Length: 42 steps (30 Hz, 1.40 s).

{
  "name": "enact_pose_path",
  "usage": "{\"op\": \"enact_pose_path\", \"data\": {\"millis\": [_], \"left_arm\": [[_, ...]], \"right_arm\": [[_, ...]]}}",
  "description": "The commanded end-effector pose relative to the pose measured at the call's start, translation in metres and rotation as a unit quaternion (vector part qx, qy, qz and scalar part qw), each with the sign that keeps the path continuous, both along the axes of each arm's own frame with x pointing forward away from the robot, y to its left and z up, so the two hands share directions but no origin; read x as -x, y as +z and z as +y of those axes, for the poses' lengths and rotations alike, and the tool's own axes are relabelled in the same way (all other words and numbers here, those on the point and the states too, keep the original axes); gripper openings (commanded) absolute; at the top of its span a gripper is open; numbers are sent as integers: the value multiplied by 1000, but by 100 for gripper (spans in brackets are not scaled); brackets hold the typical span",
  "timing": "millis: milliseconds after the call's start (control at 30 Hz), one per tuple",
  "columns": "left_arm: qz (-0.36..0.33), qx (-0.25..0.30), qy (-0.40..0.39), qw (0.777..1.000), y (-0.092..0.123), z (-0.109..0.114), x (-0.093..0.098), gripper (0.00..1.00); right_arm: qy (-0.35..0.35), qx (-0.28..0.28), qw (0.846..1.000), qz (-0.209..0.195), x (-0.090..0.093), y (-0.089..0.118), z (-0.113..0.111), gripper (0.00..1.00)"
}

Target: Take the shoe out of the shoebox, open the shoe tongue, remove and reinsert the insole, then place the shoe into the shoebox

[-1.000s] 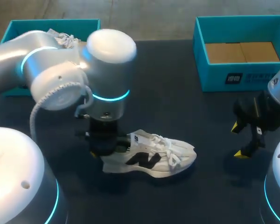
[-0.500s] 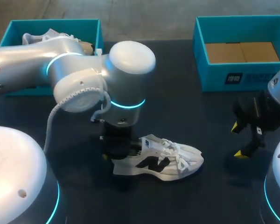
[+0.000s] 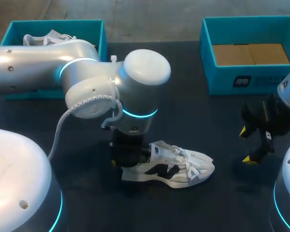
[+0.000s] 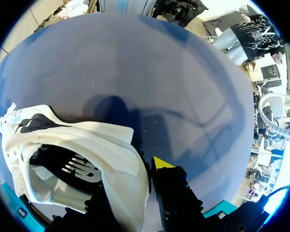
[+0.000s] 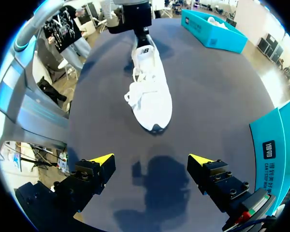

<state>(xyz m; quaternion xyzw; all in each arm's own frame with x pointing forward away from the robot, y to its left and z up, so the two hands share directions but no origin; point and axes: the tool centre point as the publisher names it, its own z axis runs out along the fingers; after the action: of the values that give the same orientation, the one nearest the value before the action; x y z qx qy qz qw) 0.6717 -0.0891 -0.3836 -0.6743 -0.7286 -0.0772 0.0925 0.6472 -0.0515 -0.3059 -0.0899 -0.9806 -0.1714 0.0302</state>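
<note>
- Now, the white shoe point(image 3: 176, 168) sits upright on its sole in the middle of the dark table point(image 3: 208, 121). It is outside both boxes, with its heel toward my left arm and its toe toward my right side.
- Whether the sole rests fully on the table or is just off it, I cannot tell.
- The left gripper point(image 3: 129, 153) comes down on the heel from above. In the left wrist view the left gripper point(image 4: 131, 191) is clamped on the heel wall. One yellow-tipped finger point(image 4: 162, 165) presses on the outside of the heel and the other is hidden on the far side of the wall.
- The same view looks into the shoe's point(image 4: 77, 159) mouth, where a dark lining with white print shows.
- The laces lie loose over the tongue, toward the toe.
- The right gripper point(image 3: 253, 142) hangs over the table's right side, well apart from the shoe and near the right box point(image 3: 210, 72).
- In the right wrist view the right gripper point(image 5: 151, 159) stands spread wide with nothing between its fingers. The shoe point(image 5: 151, 92) lies ahead of it, toe nearest, above the gripper's shadow on the table.
- The right box is teal and stands at the far right of the table with only its brown cardboard floor showing.
- The left box point(image 3: 100, 29) is also teal and stands at the far left, partly behind my left arm. A second shoe point(image 3: 43, 38), also white, lies inside it.
</note>
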Motion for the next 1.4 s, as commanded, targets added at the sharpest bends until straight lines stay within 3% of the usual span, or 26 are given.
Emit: {"op": "enact_pose_path", "data": {"millis": [33,867,1033,1233,1400], "left_arm": [[1,-1,0,1000,-3,-2,-2,0],[-2,24,1,1000,-7,8,1,0],[-4,29,0,1000,-6,8,1,17],[-4,35,-2,999,-6,10,1,0],[-2,43,-2,999,-3,13,-1,0]], "right_arm": [[0,0,1000,-1,2,0,0,100],[0,0,1000,-1,2,0,0,100],[0,0,1000,-1,2,0,0,100],[0,0,1000,-1,2,0,0,100],[0,0,1000,-1,2,0,0,100]]}}
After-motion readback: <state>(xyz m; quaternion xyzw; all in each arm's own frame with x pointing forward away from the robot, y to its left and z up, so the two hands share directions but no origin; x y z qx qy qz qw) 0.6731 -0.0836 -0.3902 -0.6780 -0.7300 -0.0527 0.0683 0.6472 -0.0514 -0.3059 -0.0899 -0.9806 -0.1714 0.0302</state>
